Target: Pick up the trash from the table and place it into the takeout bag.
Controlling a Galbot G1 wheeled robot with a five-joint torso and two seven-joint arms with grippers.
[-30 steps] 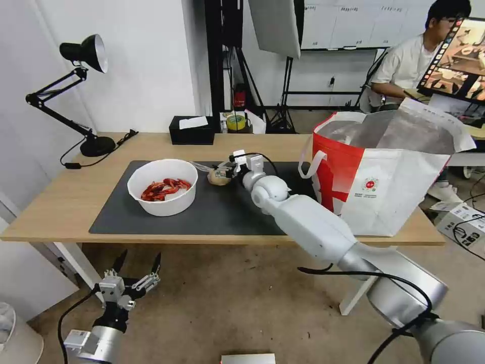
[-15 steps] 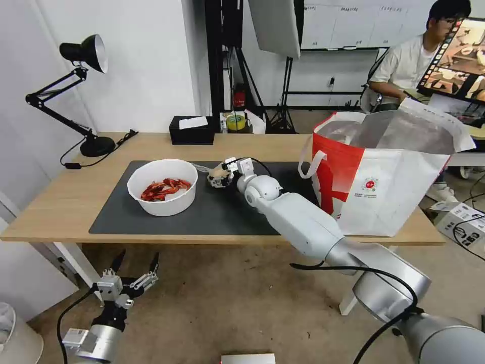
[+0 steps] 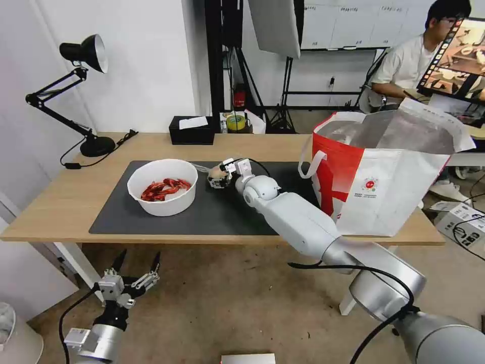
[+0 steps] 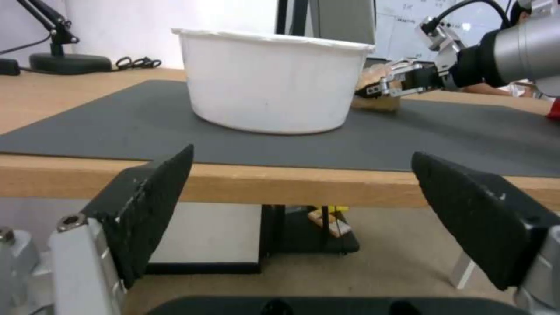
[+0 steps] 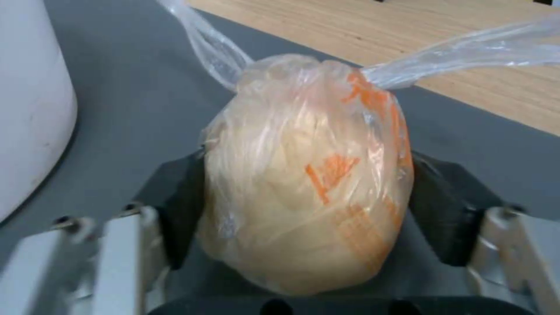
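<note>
Between your right gripper [image 5: 306, 205] pads sits the clear bag with beige lump [image 5: 303, 175], squeezed, orange marks showing; its underside is hidden. Left gripper [image 4: 303, 210] hangs spread wide.

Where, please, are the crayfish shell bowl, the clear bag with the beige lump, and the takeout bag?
bowl [image 3: 162, 194], head view, front wall.
clear bag [image 5: 303, 175], right wrist view, middle of the lump.
takeout bag [image 3: 394, 197], head view, white front panel.

Glossy clear plastic bag [image 5: 303, 175], matt grey mat [image 3: 202, 212], light wood table [image 3: 65, 197].
</note>
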